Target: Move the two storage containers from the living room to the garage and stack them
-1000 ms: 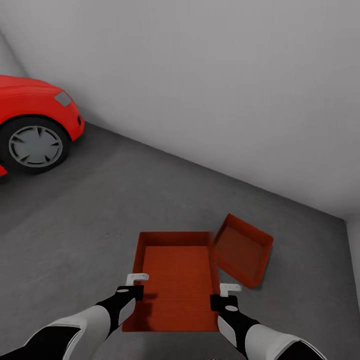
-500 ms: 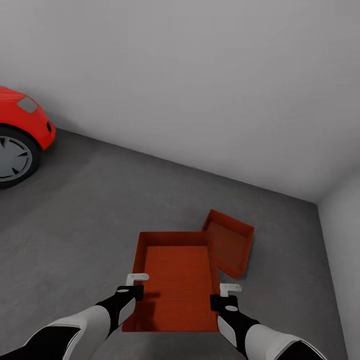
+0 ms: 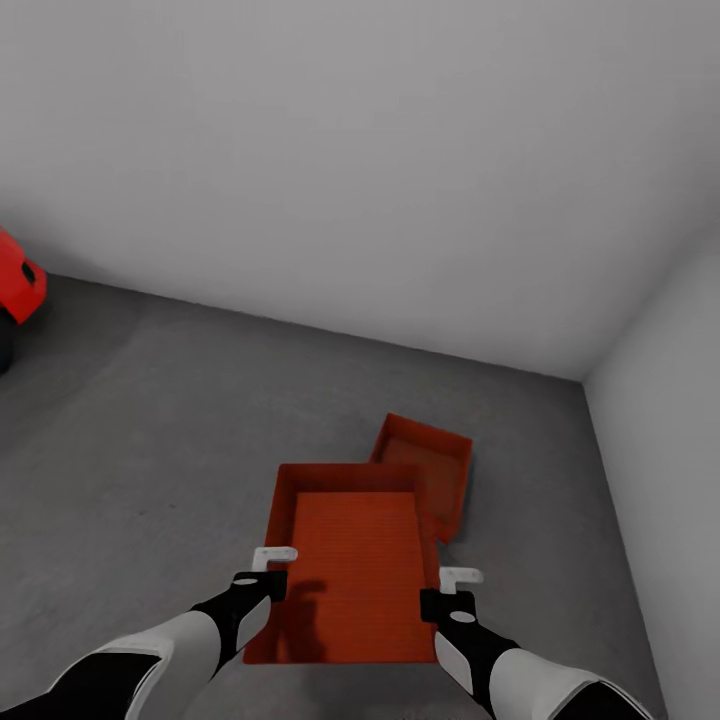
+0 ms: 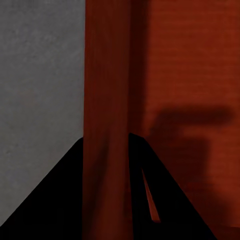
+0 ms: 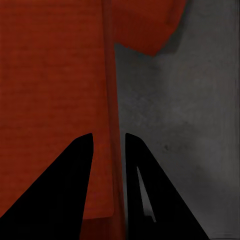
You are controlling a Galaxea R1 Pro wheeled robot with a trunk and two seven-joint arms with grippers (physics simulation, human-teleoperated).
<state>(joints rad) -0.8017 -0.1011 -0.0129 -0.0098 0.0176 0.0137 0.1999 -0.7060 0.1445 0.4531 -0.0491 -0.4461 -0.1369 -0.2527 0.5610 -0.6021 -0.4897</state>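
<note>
At lower centre of the head view, the left hand and right hand each pinch a side wall of the held storage container (ribbed, red-orange). The second storage container lies on the concrete floor just beyond it. The red car shows at the left edge.

Both arms are extended forward, one along each long side of the held storage container. The left gripper is clamped over its left wall and the right gripper over its right wall; the wrists appear to be held level.
</note>
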